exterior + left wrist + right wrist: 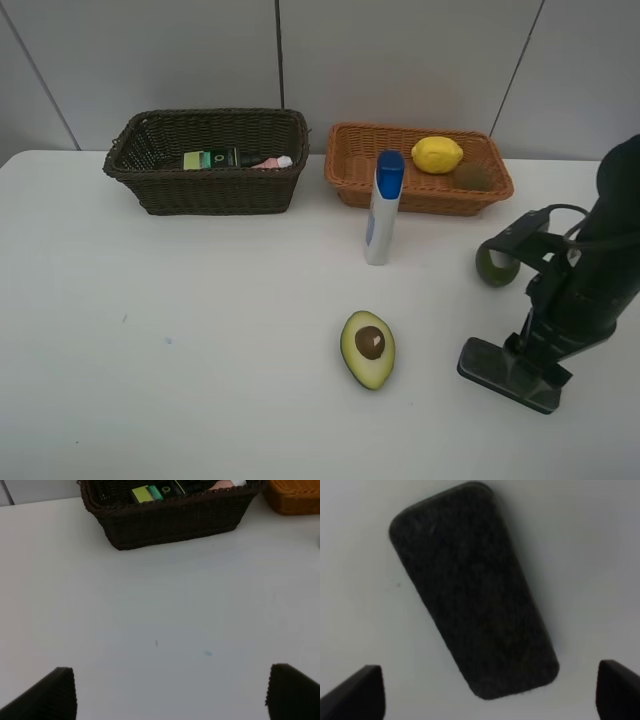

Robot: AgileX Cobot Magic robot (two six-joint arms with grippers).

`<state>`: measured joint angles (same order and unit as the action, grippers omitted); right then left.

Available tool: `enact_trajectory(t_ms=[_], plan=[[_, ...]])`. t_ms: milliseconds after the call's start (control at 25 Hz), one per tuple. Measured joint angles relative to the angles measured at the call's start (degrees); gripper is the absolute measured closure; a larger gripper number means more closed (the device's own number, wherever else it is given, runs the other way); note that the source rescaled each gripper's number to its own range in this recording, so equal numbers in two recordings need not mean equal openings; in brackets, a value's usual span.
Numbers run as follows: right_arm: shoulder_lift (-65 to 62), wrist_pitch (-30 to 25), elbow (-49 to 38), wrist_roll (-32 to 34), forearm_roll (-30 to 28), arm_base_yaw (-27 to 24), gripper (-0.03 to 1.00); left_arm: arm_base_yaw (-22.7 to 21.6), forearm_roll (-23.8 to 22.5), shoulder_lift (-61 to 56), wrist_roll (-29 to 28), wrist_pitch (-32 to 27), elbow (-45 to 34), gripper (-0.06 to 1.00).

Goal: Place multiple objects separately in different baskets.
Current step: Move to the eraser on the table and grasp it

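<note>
My right end effector (492, 700) is wide open over the block (470, 587). I should turn it to match, then lower.

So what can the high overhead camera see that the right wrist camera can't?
Only the high view shows the dark brown wicker basket, the orange-tan wicker basket holding a yellow lemon, the upright white blue-capped bottle, the halved avocado and a green lime beside the arm. Both views show the right gripper with its jaws wide open. Both show the dark rectangular block lying on the white table.
</note>
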<state>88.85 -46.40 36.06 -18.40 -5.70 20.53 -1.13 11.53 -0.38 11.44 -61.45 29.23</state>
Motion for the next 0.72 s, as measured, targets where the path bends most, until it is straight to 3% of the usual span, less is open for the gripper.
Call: enact_trajectory(t_ms=[720], plan=[[8.9, 11.2, -2.2, -2.5, -0.1, 0.0, -0.03, 0.0, 0.0, 0.0, 0.0, 0.0, 0.0, -0.06]])
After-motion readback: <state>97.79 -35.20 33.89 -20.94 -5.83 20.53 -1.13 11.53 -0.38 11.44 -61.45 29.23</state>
